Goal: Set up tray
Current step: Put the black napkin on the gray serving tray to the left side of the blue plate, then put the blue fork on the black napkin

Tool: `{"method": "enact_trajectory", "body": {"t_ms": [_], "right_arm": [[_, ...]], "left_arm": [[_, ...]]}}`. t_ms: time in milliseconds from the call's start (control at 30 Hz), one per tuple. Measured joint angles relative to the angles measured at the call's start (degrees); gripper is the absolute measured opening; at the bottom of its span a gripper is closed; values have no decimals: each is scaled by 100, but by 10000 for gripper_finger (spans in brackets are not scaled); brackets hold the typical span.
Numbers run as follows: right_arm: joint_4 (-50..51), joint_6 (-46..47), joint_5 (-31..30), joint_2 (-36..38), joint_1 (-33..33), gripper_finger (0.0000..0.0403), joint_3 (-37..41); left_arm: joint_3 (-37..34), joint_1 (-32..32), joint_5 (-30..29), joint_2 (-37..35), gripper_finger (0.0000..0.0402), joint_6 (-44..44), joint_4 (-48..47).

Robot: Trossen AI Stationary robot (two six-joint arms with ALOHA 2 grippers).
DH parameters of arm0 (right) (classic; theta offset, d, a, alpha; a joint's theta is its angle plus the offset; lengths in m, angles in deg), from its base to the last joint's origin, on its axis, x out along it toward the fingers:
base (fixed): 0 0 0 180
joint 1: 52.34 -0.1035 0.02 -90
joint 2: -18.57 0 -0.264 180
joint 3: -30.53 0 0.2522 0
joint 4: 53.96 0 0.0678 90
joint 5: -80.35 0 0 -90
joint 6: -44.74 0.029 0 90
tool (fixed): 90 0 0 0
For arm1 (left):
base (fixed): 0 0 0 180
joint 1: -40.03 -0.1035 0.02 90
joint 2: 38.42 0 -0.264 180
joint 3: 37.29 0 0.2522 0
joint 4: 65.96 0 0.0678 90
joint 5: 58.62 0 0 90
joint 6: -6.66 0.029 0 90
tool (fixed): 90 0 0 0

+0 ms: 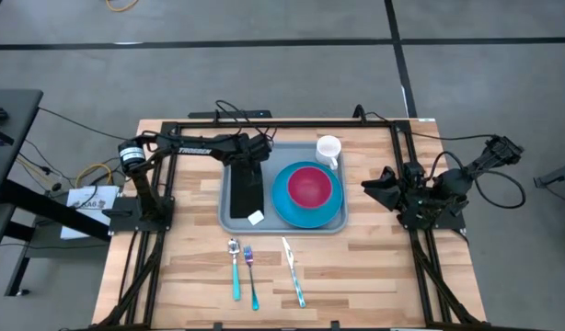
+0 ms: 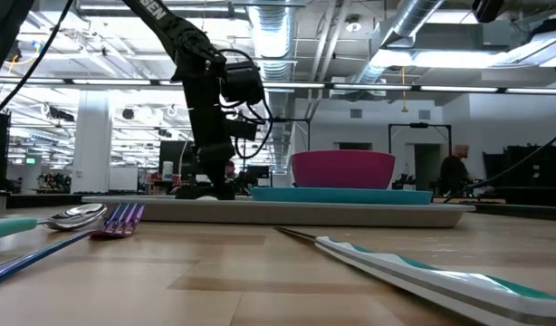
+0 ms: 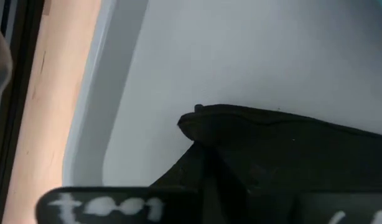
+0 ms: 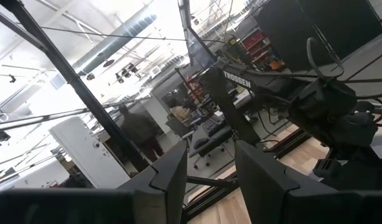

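The grey-blue tray (image 1: pixel 229 219) lies at the table's middle. On its left half a black napkin (image 1: pixel 247 198) lies flat, with a small white tag (image 1: pixel 256 218) at its near end. A blue plate (image 1: pixel 305 213) carrying a pink bowl (image 1: pixel 309 186) fills the tray's right half, and a white mug (image 1: pixel 328 149) stands at the far right corner. My left gripper (image 1: pixel 248 167) is low over the napkin's far end; in its wrist view the napkin's corner (image 3: pixel 197 121) rests on the tray floor (image 3: pixel 241 56). My right gripper (image 1: pixel 382 187) waits open at the table's right side.
A spoon (image 1: pixel 235 265), a fork (image 1: pixel 251 274) and a knife (image 1: pixel 294 274) with teal handles lie on the bare wood near the tray's near edge. Black frame rails (image 1: pixel 282 123) run along the table's far edge and sides. A person (image 2: pixel 455 172) stands far behind the table.
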Motion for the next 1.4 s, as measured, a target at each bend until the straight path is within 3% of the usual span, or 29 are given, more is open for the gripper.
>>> {"method": "enact_trajectory", "body": {"t_ms": [267, 500, 667, 800, 1000, 1233, 1400], "right_arm": [[2, 0, 1, 1, 0, 127, 0], [32, -4, 19, 2, 0, 127, 0], [131, -3, 21, 2, 0, 127, 0], [209, 0, 23, 0, -2, 127, 0], [406, 0, 311, 2, -4, 127, 0], [1204, 41, 327, 139, -108, 127, 0], [2775, 1256, 527, 426, -289, 127, 0]], "left_arm": [[117, 2, 25, 0, 64, -176, -12], [704, 4, -198, -7, 123, -165, -43], [1286, 15, -368, -7, 148, -277, -709], [1801, 34, 13, -87, 149, -1181, -1397], [1958, 275, 1426, -904, 132, -2289, -1290], [1963, 1182, 1371, -2277, 110, -2338, -922], [1965, 1837, 1178, -2846, 107, -2780, -691]]}}
